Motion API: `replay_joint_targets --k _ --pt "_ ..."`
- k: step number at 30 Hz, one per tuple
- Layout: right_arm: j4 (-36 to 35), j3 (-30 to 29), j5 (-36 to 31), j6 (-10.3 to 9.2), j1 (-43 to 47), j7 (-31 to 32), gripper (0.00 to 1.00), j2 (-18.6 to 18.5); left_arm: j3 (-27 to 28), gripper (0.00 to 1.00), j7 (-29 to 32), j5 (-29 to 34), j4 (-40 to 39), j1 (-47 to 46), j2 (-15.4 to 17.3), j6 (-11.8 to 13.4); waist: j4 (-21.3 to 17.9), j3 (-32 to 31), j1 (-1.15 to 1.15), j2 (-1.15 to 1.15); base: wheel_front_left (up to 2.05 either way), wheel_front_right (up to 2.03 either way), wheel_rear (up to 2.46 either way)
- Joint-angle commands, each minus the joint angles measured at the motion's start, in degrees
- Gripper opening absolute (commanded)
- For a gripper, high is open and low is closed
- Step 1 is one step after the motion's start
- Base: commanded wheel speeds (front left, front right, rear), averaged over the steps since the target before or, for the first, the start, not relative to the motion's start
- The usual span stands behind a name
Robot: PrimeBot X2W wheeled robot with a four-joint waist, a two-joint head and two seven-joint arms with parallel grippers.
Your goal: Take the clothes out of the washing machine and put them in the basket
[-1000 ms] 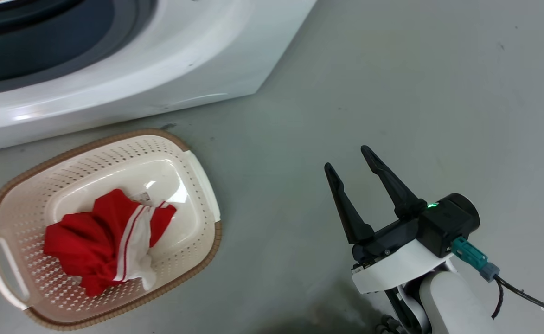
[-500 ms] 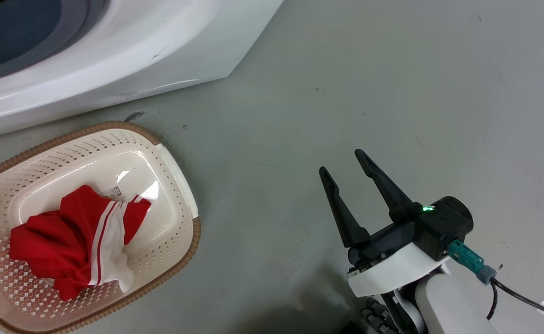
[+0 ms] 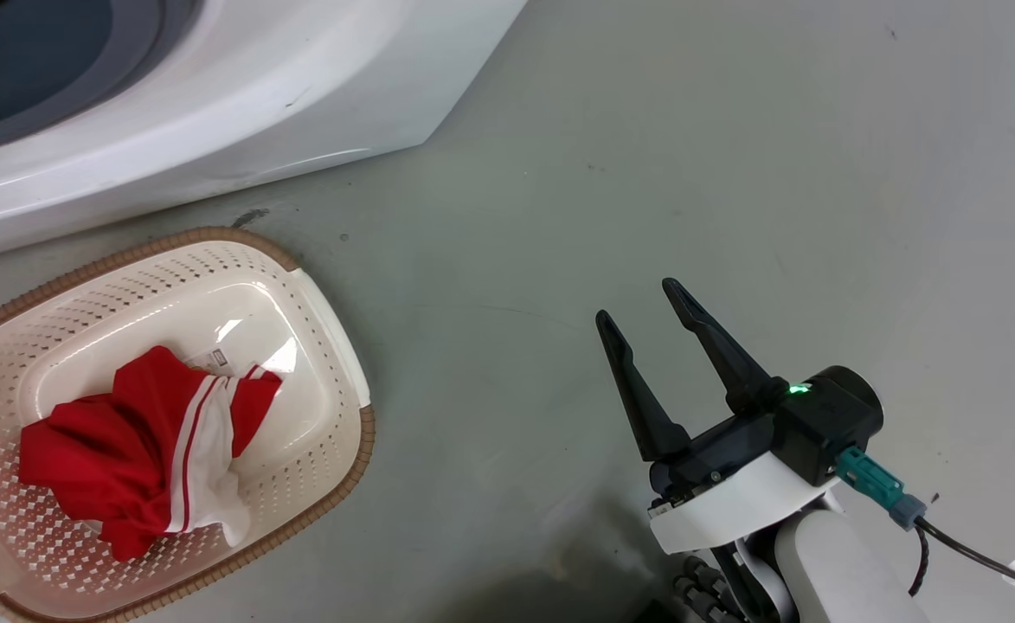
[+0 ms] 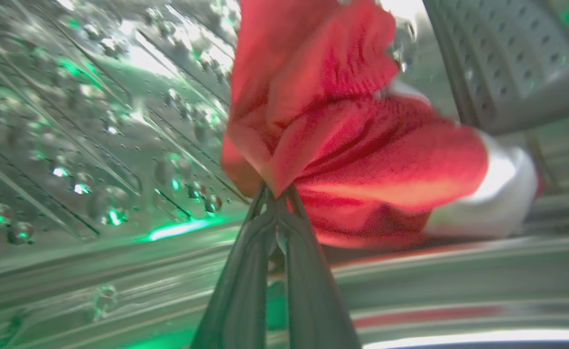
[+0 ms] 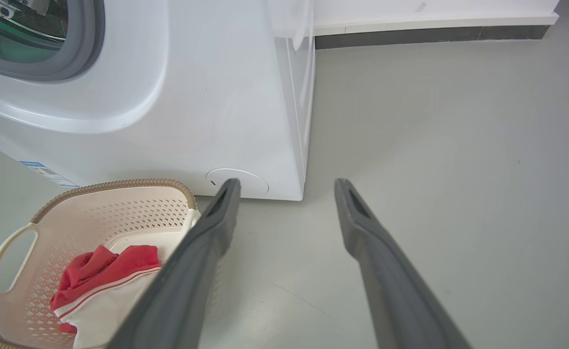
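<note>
Left gripper (image 4: 277, 199) pinches the soft red-and-white garment (image 4: 362, 160) inside the perforated steel drum (image 4: 95, 121), cloth bunched just past its fingertips. Cream perforated plastic basket (image 3: 126, 281) sits floor-level on that arm's side; right gripper (image 3: 637, 301) is spread, empty.

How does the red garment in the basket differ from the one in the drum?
The basket garment lies crumpled and free in the basket; the drum garment is pinched by the shut left tool inside the drum. The basket garment shows striped trim; the drum garment shows a plain white patch. Both are bright red and white.
</note>
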Motion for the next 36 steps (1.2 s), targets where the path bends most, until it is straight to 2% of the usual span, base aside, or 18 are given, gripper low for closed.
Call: replay_joint_targets --k 1,5,11,20,26,29,36 --pt "0.1 -0.2 -0.1 -0.02 -0.6 -0.3 1.0 0.1 0.0 0.0 -1.7 -0.1 -0.8 1.0 0.2 0.6 0.2 -0.2 0.0 0.0 0.0 0.0 0.0" --pt "0.2 -0.3 -0.5 -0.02 -1.1 -0.2 1.0 0.1 0.8 0.0 -9.0 -1.7 -3.0 2.4 -0.6 2.0 0.9 -0.8 0.0 0.0 0.0 0.0 0.0" --pt "0.5 -1.3 -1.3 -0.02 -1.7 -0.1 1.0 0.1 3.2 0.0 -22.1 -5.8 -3.9 5.9 -3.3 2.7 2.2 -3.0 0.0 0.0 0.0 0.0 0.0" --pt "0.7 -3.2 -2.1 -0.02 -0.2 0.8 1.0 0.1 7.3 0.0 -37.2 -12.7 -0.4 13.0 -7.5 0.9 3.6 -9.4 0.0 0.0 0.0 0.0 0.0" --pt "0.9 -4.2 -2.4 -0.02 1.9 1.8 1.0 0.1 9.1 0.0 -41.5 -15.6 0.5 19.4 -9.9 -0.5 4.7 -15.4 0.0 0.0 0.0 0.0 0.0" --pt "0.9 -4.9 -2.6 -0.02 3.2 2.3 1.0 0.1 10.4 0.0 -42.0 -17.5 -0.2 23.0 -11.3 -0.3 5.3 -18.5 0.0 0.0 0.0 0.0 0.0" --pt "0.2 -6.7 -3.7 -0.02 6.9 4.0 1.0 0.1 13.9 0.0 -42.0 -20.1 -9.2 33.1 -14.4 0.4 7.6 -26.4 0.0 0.0 0.0 0.0 0.0"
